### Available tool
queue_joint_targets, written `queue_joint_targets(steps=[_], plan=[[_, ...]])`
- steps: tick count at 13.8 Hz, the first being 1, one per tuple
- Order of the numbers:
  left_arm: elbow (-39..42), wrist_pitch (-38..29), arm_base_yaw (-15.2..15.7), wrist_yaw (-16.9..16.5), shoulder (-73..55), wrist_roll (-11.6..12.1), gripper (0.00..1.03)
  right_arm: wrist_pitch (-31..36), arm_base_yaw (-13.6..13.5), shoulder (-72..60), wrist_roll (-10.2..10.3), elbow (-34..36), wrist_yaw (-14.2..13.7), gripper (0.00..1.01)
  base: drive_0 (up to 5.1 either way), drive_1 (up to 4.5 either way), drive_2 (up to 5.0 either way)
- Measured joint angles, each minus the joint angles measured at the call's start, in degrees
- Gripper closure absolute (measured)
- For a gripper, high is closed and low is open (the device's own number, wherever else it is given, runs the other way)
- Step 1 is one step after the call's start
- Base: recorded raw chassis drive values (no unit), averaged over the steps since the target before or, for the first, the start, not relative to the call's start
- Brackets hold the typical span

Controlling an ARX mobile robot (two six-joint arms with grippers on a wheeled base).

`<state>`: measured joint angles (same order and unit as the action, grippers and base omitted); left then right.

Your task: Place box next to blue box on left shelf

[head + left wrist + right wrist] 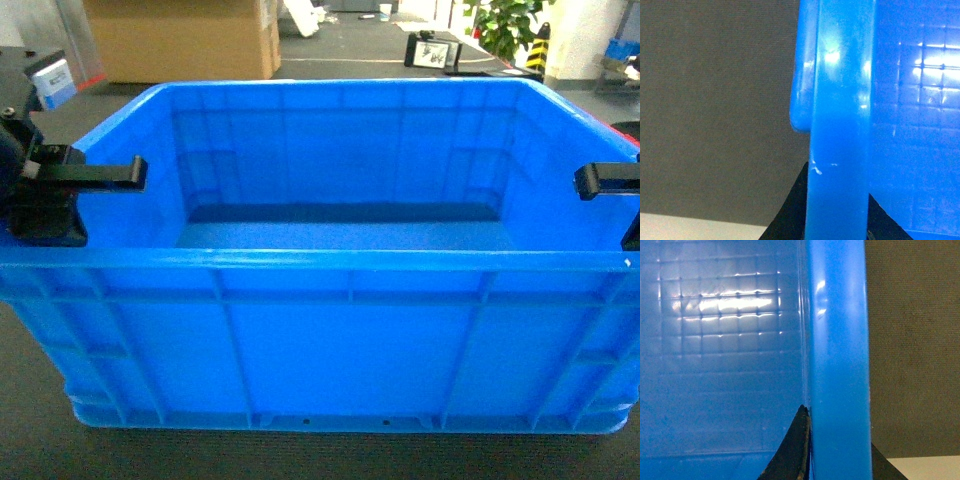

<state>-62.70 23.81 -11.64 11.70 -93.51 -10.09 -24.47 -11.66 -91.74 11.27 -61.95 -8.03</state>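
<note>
Head view shows the whole box [330, 340]; wrist views show each pincer clamped astride its rim.

Background. A dark grey carpeted floor [30, 400] filled the room. A large cardboard box [180, 38] stood at the far left, a green potted plant [505, 22] at the far right, with a yellow-and-black striped post [540, 45] beside it.

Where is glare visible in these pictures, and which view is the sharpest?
Head view: sharpest, the box evenly lit. Left wrist view: white glare on the grid floor and rim, soft focus. Right wrist view: bright reflection on the floor grid, hazy.
</note>
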Motion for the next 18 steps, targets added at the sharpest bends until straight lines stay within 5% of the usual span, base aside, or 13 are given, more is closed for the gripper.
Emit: queue_joint_targets(steps=[5, 9, 11, 12, 14, 18], plan=[[13.2, 2.2, -5.9, 9.7, 25.0, -2.6, 0.94, 2.1, -7.2, 19.6, -1.5, 9.9, -4.7, 0.91, 0.0, 0.0, 0.0], [19.6, 8.0, -10.1, 13.8, 33.1, -3.8, 0.92, -1.5, -13.6, 30.3, 3.7, 20.5, -10.2, 0.9, 0.0, 0.0, 0.0], [21.0, 10.4, -14.5, 17.6, 38.0, -6.5, 0.92, -3.1, -14.3, 35.9, 4.2, 22.2, -11.8, 0.9, 0.0, 0.0, 0.0], [21.9, 8.0, -17.0, 20.7, 39.6, -5.9, 0.92, -2.6, -14.9, 37.1, 3.5, 22.2, -13.6, 0.9, 0.0, 0.0, 0.0], [22.5, 5.2, -17.3, 22.1, 40.6, -5.0, 0.91, -1.1, -16.1, 38.4, 3.2, 22.1, -16.3, 0.88, 0.0, 0.0, 0.0], [22.5, 6.1, -17.4, 22.3, 40.3, -4.9, 0.91, -1.7, -16.2, 38.1, 3.3, 22.0, -16.0, 0.88, 0.0, 0.0, 0.0]])
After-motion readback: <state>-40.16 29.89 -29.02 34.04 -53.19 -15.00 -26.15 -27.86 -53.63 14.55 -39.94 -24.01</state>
